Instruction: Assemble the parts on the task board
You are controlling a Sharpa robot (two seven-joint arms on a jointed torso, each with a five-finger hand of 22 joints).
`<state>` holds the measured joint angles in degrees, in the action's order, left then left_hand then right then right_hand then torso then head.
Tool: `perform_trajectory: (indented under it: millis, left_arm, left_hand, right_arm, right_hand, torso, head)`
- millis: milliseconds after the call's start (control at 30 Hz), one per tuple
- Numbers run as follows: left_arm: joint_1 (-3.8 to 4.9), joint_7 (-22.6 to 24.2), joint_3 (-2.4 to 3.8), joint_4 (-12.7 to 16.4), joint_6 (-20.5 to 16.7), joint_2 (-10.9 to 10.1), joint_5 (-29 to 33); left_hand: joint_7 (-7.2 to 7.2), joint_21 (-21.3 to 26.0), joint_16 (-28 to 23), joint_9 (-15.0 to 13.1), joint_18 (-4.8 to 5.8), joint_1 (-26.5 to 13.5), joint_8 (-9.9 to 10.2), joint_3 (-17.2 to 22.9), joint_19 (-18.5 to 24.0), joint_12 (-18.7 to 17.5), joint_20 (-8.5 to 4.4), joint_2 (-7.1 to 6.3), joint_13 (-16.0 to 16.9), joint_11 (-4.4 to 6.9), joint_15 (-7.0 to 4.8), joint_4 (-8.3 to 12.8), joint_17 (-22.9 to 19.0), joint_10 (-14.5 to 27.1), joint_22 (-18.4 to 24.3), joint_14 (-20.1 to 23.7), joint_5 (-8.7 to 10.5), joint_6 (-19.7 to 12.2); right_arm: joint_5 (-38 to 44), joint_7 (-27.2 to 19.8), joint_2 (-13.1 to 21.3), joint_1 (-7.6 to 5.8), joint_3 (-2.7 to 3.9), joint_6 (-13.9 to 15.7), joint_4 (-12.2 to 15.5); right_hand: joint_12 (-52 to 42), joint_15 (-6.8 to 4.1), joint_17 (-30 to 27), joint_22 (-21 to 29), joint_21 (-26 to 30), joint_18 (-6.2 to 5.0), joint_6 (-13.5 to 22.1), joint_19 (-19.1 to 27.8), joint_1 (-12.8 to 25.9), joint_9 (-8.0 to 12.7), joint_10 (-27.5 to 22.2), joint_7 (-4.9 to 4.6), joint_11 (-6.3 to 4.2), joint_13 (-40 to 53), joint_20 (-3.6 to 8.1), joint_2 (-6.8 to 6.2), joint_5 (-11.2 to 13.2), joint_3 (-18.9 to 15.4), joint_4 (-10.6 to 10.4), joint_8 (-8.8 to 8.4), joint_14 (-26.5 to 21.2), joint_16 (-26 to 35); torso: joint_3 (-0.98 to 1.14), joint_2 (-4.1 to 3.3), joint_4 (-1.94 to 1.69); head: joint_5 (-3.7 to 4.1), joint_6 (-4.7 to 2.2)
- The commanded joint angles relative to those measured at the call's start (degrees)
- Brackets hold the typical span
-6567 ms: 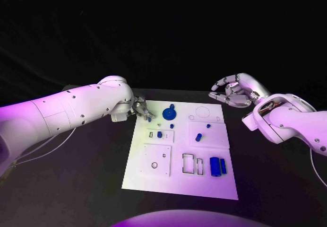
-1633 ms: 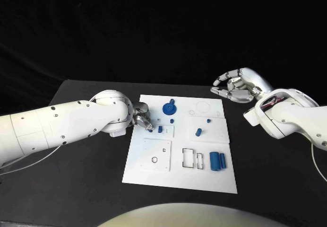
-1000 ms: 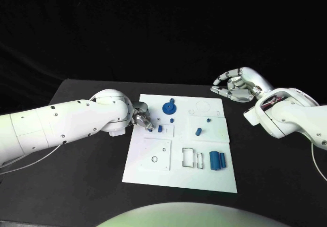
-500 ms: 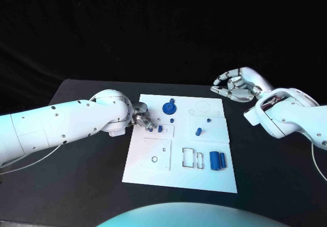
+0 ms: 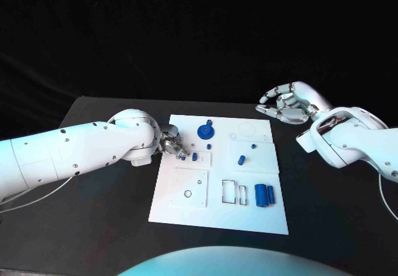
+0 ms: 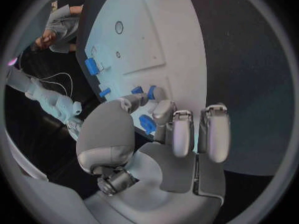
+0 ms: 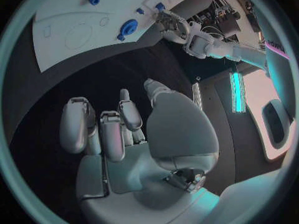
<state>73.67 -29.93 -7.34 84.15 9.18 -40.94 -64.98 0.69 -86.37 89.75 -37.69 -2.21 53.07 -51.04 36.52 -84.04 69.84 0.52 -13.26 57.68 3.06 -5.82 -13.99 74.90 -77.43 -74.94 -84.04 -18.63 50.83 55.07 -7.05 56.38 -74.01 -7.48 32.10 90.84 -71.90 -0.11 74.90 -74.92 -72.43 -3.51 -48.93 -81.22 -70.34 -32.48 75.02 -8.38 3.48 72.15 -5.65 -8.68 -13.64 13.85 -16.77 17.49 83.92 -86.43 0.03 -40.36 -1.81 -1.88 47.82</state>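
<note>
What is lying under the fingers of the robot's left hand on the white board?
Small blue parts sit on the white board at the left hand fingertips. The fingers cover any contact, so whether one is pinched cannot be told.

Right robot hand (image 7: 124,134) — fingers curled, holding nothing.

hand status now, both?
Left hand: fingers on a small blue part at the task board; grip cannot be told.
Right hand: curled, holding nothing.
</note>
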Motion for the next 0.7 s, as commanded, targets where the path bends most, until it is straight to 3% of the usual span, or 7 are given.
perform_trajectory:
  millis: [33, 167, 233, 433, 700]
  left_arm:
    - [-0.17, -0.13, 0.11, 0.35, 0.46, -0.33, 0.56]
    - [-0.16, 0.03, 0.81, 0.7, -1.08, -0.79, 1.49]
    - [-0.14, 0.09, 1.05, 0.79, -1.71, -0.92, 1.73]
    - [-0.11, 0.17, 1.42, 0.88, -3.02, -1.02, 2.17]
    - [-0.11, 1.2, 1.71, 0.41, -6.62, -0.94, 4.57]
  left_hand:
    - [0.15, -0.27, 0.25, 0.06, 0.83, -0.41, -0.08, -0.26, -3.25, 0.14, -0.27, -0.04, 0.03, -0.05, -0.22, -0.03, 15.1, -0.31, -9.2, -5.96, 0.16, 0.22]
    - [0.23, -0.18, 0.25, 0.38, 0.79, -0.87, -0.06, -2.33, -3.18, -0.04, -0.27, -0.25, -0.27, -0.1, -0.2, -1.27, 15.1, -0.17, -9.05, -5.96, 0.16, 0.15]
    - [0.15, -0.17, 0.25, 0.76, 0.8, -4.15, -0.09, -5.9, -3.19, -0.04, -0.21, 0.17, -0.34, -0.25, -0.27, -2.8, 15.1, -0.15, -9.08, -5.96, 0.22, 0.25]
    - [0.07, -0.14, 0.25, 1.12, 0.78, -8.75, -0.24, -9.52, -3.19, -0.09, -0.35, 1.39, -0.49, 0.01, -0.3, -2.93, 15.1, -0.11, -9.07, -5.96, 0.83, 0.22]
    - [0.12, 0.36, 0.25, 1.33, 0.59, -9.59, -0.16, -10.8, -2.81, -0.83, -0.42, 1.71, -1.6, -0.03, -0.32, -2.87, 15.1, 0.48, -8.26, -5.96, 0.83, -0.2]
  right_arm:
    - [0.44, -0.47, 0.01, 0.04, 0.0, -0.22, 0.01]
    - [0.46, -0.51, -0.02, 0.07, 0.0, -0.2, -0.04]
    - [0.46, -0.52, -0.04, 0.09, 0.0, -0.2, -0.06]
    - [0.47, -0.53, -0.12, 0.14, 0.0, -0.16, -0.1]
    - [0.46, -0.57, -0.2, 0.21, 0.0, -0.17, -0.14]
  right_hand:
    - [0.33, -0.45, 7.64, -4.37, 0.2, -0.52, 0.03, 0.42, 0.43, -0.1, -0.19, 0.23, 0.05, 0.0, 0.13, 0.11, -0.19, -0.42, 0.02, 0.38, 4.23, 0.15]
    - [0.38, -0.46, 7.6, -4.26, 0.4, -0.56, 0.04, 0.51, 0.53, -0.1, -0.24, 0.24, 0.05, -0.06, 0.13, 0.14, -0.22, -0.47, 0.02, 0.4, 4.22, 0.18]
    - [0.38, -0.46, 7.6, -4.26, 0.4, -0.56, 0.04, 0.51, 0.53, -0.1, -0.24, 0.24, 0.05, -0.06, 0.13, 0.14, -0.22, -0.47, 0.02, 0.4, 4.22, 0.18]
    - [0.44, -0.46, 7.56, -4.24, 0.46, -0.57, 0.09, 0.53, 0.87, -0.12, -0.29, 0.25, 0.04, -0.12, 0.13, 0.17, -0.26, -0.67, 0.02, 0.47, 4.21, 0.21]
    - [0.47, -0.46, 7.52, -4.23, 0.5, -0.58, 0.12, 0.54, 1.02, -0.13, -0.31, 0.25, 0.04, -0.15, 0.14, 0.18, -0.27, -0.76, 0.03, 0.49, 4.2, 0.24]
  torso:
    - [-0.01, -0.01, 0.02]
    - [-0.02, 0.03, -0.02]
    - [0.01, 0.09, -0.01]
    - [0.01, -0.01, 0.0]
    - [0.02, -0.05, 0.03]
  head:
    - [-0.01, -0.09]
    - [0.04, -0.33]
    - [-0.05, -0.39]
    - [0.06, -0.59]
    - [0.25, -0.93]
